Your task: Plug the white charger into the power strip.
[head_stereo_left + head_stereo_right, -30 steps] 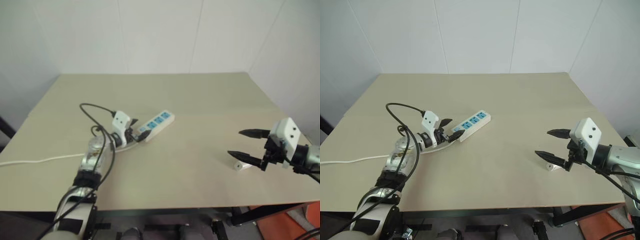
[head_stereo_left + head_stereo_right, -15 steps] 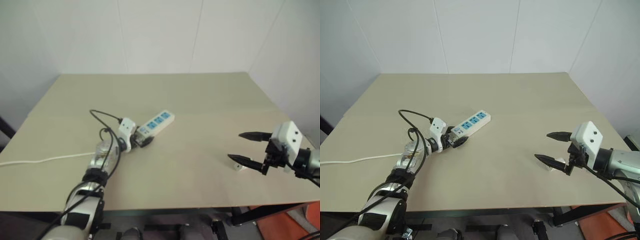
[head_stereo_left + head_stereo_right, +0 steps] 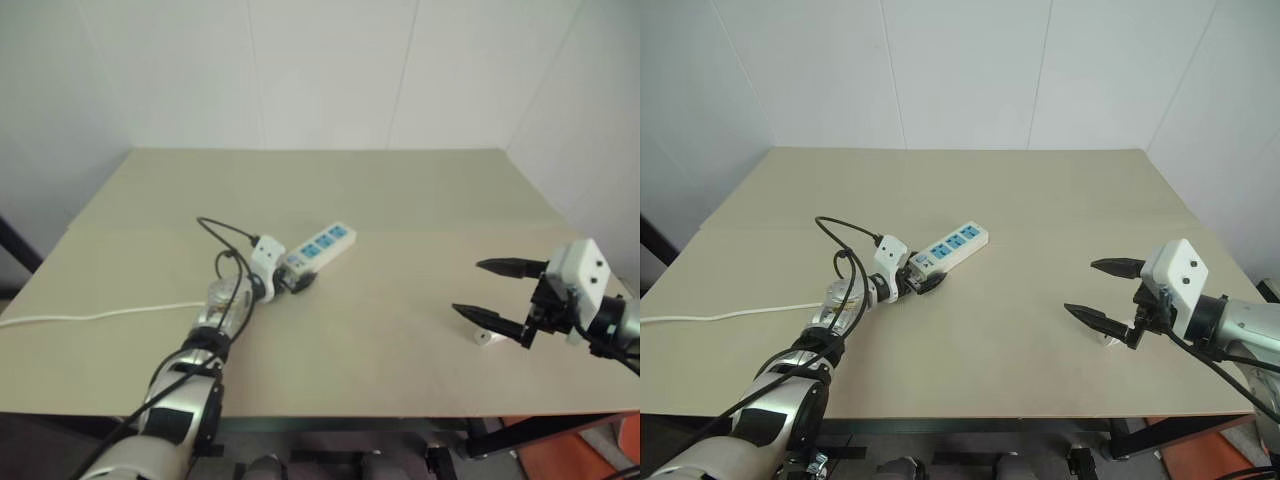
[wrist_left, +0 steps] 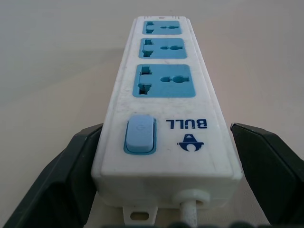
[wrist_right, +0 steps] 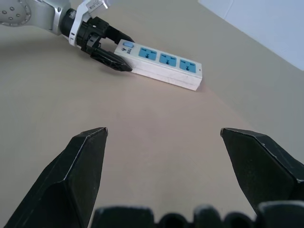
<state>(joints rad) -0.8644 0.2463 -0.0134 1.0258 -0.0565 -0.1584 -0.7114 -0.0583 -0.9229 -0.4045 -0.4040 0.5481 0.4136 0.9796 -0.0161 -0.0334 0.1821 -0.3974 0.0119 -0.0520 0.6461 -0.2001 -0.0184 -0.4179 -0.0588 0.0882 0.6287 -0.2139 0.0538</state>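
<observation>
Left gripper (image 3: 921,281) reaches low across the table (image 3: 1040,190) at centre-left of the frame, jaws spread around the switch end of the power strip (image 3: 950,246), gripping nothing. That strip lies flat, its long axis running diagonally toward upper right. Right gripper (image 3: 1102,291) hovers open at lower right, level, well above the white charger (image 3: 486,336).

Silver arms with looping black cables end in white camera housings and black-fingered claws (image 3: 1108,290).
</observation>
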